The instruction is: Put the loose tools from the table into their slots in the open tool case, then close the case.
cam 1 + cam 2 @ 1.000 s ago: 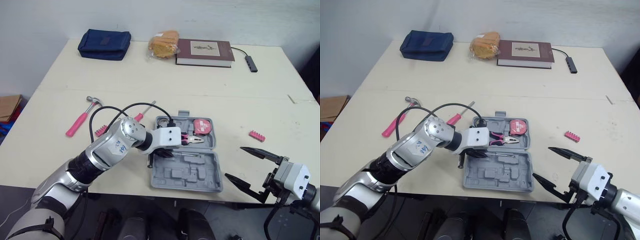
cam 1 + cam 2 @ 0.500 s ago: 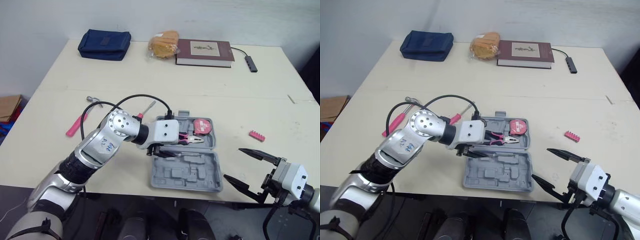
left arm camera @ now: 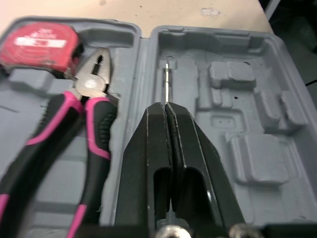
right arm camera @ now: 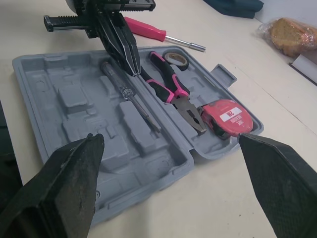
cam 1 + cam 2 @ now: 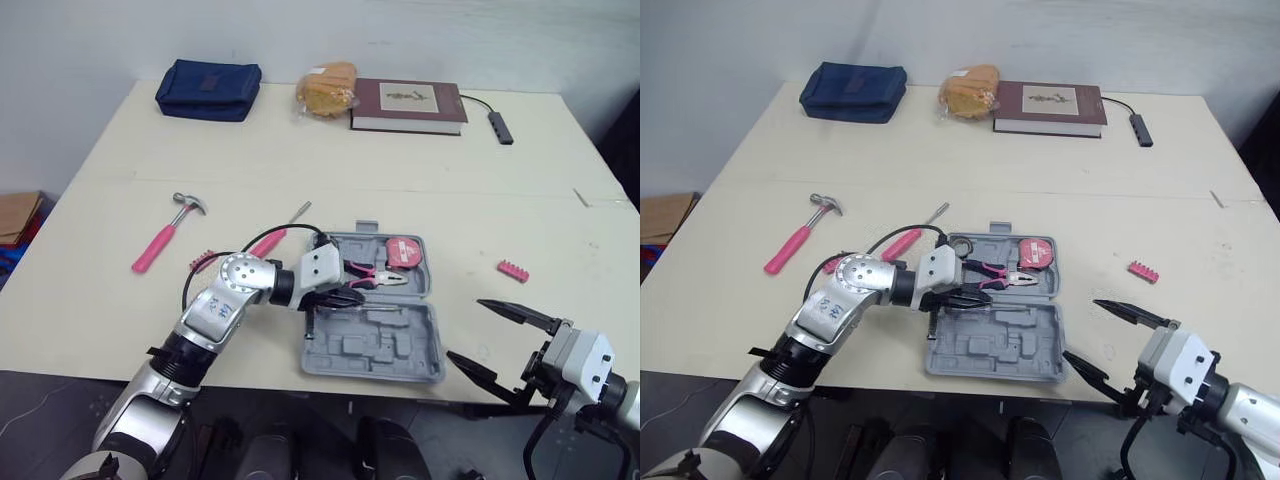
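The grey tool case (image 5: 400, 350) lies open near the table's front edge. In it are pink-handled pliers (image 5: 375, 278), a red tape measure (image 5: 405, 252), a roll of black tape (image 4: 176, 58) and a thin screwdriver (image 4: 131, 96). My left gripper (image 5: 355, 297) is shut, fingers pressed together just above the thin screwdriver's handle end by the hinge. On the table lie a pink-handled hammer (image 5: 160, 240), a pink screwdriver (image 5: 275, 238) and two pink bit holders (image 5: 203, 261) (image 5: 513, 270). My right gripper (image 5: 467, 330) hangs open over the table near the front edge, right of the case.
At the back stand a blue pouch (image 5: 208, 88), a bagged bread (image 5: 328, 88), a dark red book (image 5: 408, 104) and a small hub with cable (image 5: 503, 127). Bare tabletop stretches between the case and these.
My left arm has dropped low and drawn back, uncovering the hammer and the pink screwdriver; its gripper still sits low over the case hinge. The right gripper has hardly moved.
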Controlling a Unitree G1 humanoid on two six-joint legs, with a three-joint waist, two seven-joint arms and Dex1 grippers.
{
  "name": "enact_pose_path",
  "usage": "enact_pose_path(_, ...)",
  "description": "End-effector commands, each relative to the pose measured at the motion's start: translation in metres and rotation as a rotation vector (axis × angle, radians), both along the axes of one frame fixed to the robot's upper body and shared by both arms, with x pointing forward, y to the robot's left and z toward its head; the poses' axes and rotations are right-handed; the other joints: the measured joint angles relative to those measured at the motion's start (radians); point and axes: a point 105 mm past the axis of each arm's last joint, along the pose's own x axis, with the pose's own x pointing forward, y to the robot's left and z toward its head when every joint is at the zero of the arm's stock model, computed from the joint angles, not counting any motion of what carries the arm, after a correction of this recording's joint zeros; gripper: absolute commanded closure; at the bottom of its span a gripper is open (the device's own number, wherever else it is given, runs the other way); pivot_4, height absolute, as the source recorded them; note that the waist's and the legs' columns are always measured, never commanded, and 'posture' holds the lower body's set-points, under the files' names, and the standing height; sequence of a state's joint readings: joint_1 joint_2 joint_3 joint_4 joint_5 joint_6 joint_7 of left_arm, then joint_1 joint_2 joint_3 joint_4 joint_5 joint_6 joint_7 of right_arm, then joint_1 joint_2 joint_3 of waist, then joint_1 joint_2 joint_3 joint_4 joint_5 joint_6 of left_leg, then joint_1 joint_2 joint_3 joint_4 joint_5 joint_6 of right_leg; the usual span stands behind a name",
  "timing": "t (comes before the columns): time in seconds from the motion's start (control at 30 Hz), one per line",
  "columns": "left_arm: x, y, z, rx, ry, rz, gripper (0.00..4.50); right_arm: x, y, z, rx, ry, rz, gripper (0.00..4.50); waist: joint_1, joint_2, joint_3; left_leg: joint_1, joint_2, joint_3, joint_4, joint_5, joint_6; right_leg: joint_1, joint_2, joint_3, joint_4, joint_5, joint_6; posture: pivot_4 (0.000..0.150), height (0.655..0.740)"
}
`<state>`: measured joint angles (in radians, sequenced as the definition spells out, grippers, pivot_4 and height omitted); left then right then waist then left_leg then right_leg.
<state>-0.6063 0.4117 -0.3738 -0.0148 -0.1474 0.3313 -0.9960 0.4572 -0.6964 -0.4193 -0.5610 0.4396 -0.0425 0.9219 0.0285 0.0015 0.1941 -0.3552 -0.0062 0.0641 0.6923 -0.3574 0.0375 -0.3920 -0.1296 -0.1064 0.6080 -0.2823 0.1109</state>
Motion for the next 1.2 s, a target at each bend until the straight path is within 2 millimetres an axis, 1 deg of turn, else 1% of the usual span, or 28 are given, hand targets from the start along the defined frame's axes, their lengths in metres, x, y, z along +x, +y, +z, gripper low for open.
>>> enact_pose_path(0.03,0.000,-0.002,-0.006,0.016,-0.027,0.017,4.49,-0.004,0.004,0.006,0.000,-0.034,0.008,0.00,0.001,0.000,0.000,0.000,0.000,0.000,0.000,0.000,0.000,0.000,0.000,0.000,0.000,0.000,0.000,0.150,0.7400)
enact_pose_path(0.13,0.000,-0.004,-0.009,0.021,-0.031,0.027,4.49,-0.003,0.003,0.006,0.000,-0.034,0.005,0.00,-0.001,0.000,0.000,0.000,0.000,0.000,0.000,0.000,0.000,0.000,0.000,0.000,0.000,0.000,0.000,0.150,0.7400)
enact_pose_path(0.3,-0.009,-0.006,-0.018,0.053,-0.002,-0.010,4.49,-0.005,0.002,0.005,-0.002,-0.032,0.003,0.00,-0.001,0.000,0.000,0.000,0.000,0.000,0.000,0.000,0.000,0.000,0.000,0.000,0.000,0.000,0.000,0.150,0.7400)
enact_pose_path(0.47,0.001,-0.003,-0.024,0.099,-0.012,0.042,4.49,-0.005,0.002,0.006,-0.005,-0.033,0.000,0.00,-0.001,0.000,0.000,0.000,0.000,0.000,0.000,0.000,0.000,0.000,0.000,0.000,0.000,0.000,0.000,0.150,0.7400)
enact_pose_path(0.63,-0.004,-0.002,-0.034,0.158,0.032,0.007,4.49,-0.006,0.002,0.005,-0.005,-0.033,-0.001,0.00,-0.001,0.000,0.000,0.001,0.000,0.000,0.000,0.000,0.000,0.000,0.000,0.000,0.001,0.000,0.000,0.150,0.7400)
enact_pose_path(0.7,-0.002,-0.001,-0.036,0.176,0.022,0.022,4.49,-0.006,0.002,0.006,-0.005,-0.034,-0.002,0.00,-0.001,0.000,0.000,0.001,0.000,0.000,0.000,0.000,0.000,0.000,0.000,0.000,0.001,0.000,0.000,0.150,0.7400)
enact_pose_path(0.77,0.000,0.003,-0.044,0.219,0.052,0.056,4.49,-0.006,0.002,0.006,-0.004,-0.035,-0.004,0.00,-0.001,0.000,0.000,0.001,0.000,0.000,0.000,0.000,0.000,0.001,0.000,0.000,0.001,0.000,0.000,0.150,0.7400)
enact_pose_path(0.83,0.007,0.015,-0.059,0.335,0.073,0.136,4.49,-0.006,0.002,0.006,-0.003,-0.036,-0.007,0.00,-0.001,-0.001,-0.001,0.001,0.000,0.000,0.000,0.000,0.000,0.001,0.000,0.000,0.000,0.000,0.000,0.150,0.7400)
enact_pose_path(0.9,0.007,0.014,-0.061,0.346,0.053,0.117,4.49,-0.006,0.002,0.005,-0.001,-0.036,-0.010,0.00,-0.001,-0.001,-0.007,0.003,0.000,0.000,0.000,0.000,0.000,0.002,0.000,0.001,0.000,0.000,0.000,0.150,0.7400)
enact_pose_path(1.03,-0.001,0.007,-0.055,0.297,0.095,0.085,4.49,-0.006,0.003,0.005,0.001,-0.037,-0.011,0.00,-0.002,-0.001,-0.016,0.004,0.001,0.000,0.000,-0.001,0.001,0.004,-0.002,0.003,-0.004,0.000,0.000,0.150,0.7400)
enact_pose_path(1.07,-0.005,0.003,-0.048,0.269,0.074,0.042,4.49,-0.006,0.002,0.005,-0.001,-0.036,-0.010,0.00,-0.002,-0.001,-0.016,0.004,0.001,-0.001,0.000,-0.001,0.000,0.004,-0.002,0.004,-0.004,0.000,0.000,0.150,0.7400)
enact_pose_path(1.13,-0.010,-0.002,-0.041,0.240,0.048,-0.006,4.49,-0.006,0.002,0.005,-0.002,-0.035,-0.009,0.00,-0.003,-0.001,-0.017,0.004,0.001,-0.001,0.000,-0.002,0.000,0.004,-0.003,0.005,-0.004,0.000,-0.001,0.150,0.7400)
enact_pose_path(1.17,-0.011,-0.009,-0.022,0.126,0.033,-0.023,4.49,-0.007,0.000,0.005,-0.004,-0.035,-0.011,0.00,-0.002,-0.001,-0.017,0.004,0.002,-0.001,0.000,-0.002,-0.001,0.003,-0.004,0.005,-0.004,-0.001,-0.001,0.150,0.7400)
enact_pose_path(1.2,-0.010,-0.012,-0.009,0.044,0.024,-0.028,4.49,-0.007,-0.001,0.006,-0.005,-0.035,-0.013,0.00,-0.002,-0.001,-0.017,0.004,0.002,-0.001,0.000,-0.002,-0.001,0.003,-0.004,0.004,-0.004,-0.001,-0.001,0.150,0.7400)
